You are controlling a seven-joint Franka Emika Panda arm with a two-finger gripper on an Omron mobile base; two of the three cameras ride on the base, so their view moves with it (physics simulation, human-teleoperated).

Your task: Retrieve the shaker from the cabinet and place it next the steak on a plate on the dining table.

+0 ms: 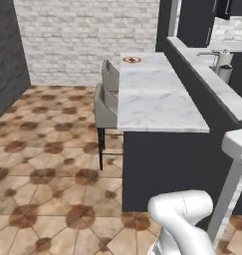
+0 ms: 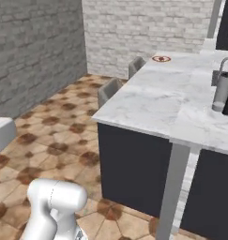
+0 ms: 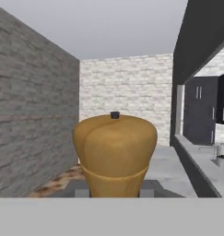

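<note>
A: Biggest thing first: where does the job stand?

B: The carrying leg, I'd judge. The long marble dining table [image 1: 157,94] stretches ahead, with the red-rimmed plate [image 1: 132,60] at its far end.

A: And the shaker?

B: In the hand view the shaker [image 3: 114,154] sits right before the lens, fingers closed on its waist, dark tips flanking it low down.

A: What next?

B: Probably drive along the table, past the grey chairs [image 1: 106,99], then reach out and lower it beside the meat.

A: Anything unclear?

B: The steak [image 1: 132,60] is a tiny dark blob; its outline can't be made out. The shaker's base is cut off.
</note>
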